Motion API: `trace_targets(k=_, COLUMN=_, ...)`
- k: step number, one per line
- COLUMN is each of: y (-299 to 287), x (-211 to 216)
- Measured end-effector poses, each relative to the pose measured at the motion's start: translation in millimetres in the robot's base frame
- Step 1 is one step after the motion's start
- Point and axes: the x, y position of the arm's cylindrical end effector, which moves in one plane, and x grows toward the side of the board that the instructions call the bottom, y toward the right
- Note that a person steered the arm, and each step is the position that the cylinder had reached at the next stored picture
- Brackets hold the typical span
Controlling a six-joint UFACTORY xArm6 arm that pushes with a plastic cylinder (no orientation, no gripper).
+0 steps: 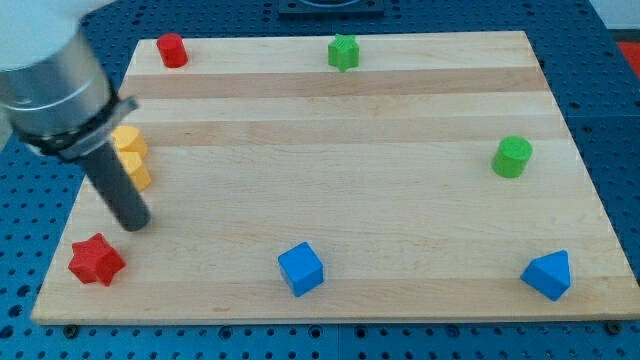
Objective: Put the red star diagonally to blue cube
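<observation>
1. The wooden board (330,130) lies on a blue perforated table (620,100), and the arm comes in from the far left corner.
2. There is no pincer on this arm at all, so nothing opens, closes or is held; it ends in a dark rod, and my tip (134,224) rests on the board near the left edge.
3. The red star (96,260) sits in the near left corner, just beside the tip (a little nearer and to the left, not touching it).
4. The blue cube (300,268) stands along the near edge, well to the right of the star.
5. A yellow block (131,155) (shape unclear, partly hidden) is a little way beyond the rod.
6. Elsewhere: a red cylinder (172,50) far left, a green star (343,52) far middle, a green cylinder (512,157) right, a blue wedge-like block (548,274) near right.
</observation>
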Motion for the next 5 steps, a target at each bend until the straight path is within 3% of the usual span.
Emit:
trace_targets(k=1, y=-26, x=0)
trace_targets(k=3, y=-69, x=39)
trace_targets(k=5, y=-15, x=93)
